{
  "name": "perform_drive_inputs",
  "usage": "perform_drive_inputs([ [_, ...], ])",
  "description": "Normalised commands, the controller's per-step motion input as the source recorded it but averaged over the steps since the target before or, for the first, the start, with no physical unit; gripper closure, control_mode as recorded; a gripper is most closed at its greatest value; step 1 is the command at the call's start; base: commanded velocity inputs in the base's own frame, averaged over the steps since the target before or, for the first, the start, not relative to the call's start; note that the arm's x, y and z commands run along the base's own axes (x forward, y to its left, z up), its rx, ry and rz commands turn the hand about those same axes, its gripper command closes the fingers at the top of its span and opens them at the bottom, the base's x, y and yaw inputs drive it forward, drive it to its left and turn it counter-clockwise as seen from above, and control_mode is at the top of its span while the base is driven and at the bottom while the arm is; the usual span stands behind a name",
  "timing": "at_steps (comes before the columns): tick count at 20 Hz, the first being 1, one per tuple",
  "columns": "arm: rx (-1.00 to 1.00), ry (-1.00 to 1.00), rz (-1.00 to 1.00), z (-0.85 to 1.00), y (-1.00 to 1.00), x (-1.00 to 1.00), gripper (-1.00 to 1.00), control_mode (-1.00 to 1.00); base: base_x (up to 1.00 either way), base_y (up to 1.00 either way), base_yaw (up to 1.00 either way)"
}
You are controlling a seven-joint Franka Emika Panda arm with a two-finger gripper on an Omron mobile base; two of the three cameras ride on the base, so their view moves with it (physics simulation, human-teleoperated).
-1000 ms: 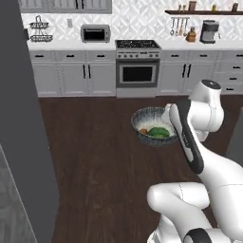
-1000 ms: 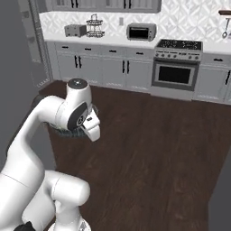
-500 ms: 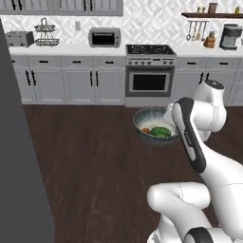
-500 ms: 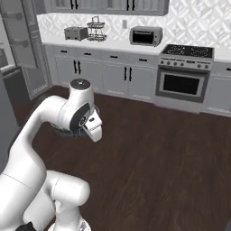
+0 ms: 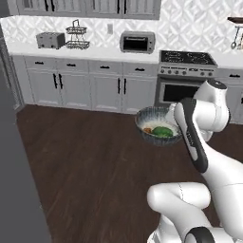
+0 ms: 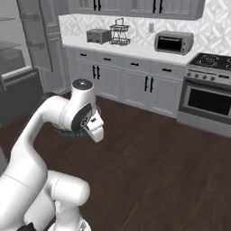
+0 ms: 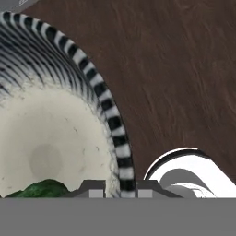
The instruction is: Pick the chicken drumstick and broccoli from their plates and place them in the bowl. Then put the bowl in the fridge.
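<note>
Here the gripper (image 7: 118, 189) pinches the bowl (image 7: 120, 156) rim.

Broccoli (image 5: 163, 131), drumstick (image 5: 148, 130) inside bowl (image 5: 144, 119)

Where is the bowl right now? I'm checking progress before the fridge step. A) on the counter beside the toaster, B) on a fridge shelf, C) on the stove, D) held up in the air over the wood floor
D: the bowl hangs above the dark floor, its rim clamped in the gripper, broccoli inside.
</note>
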Motion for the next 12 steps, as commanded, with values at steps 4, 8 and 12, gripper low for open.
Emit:
perform_drive_inputs([
  [4,0.00,0.00,0.00,0.00,0.00,0.00,1.00,1.00,1.00,0.00,0.57],
  [8,0.00,0.00,0.00,0.00,0.00,0.00,1.00,1.00,1.00,0.00,0.72],
  [12,0.00,0.00,0.00,0.00,0.00,0.00,1.00,1.00,0.96,-0.10,0.79],
])
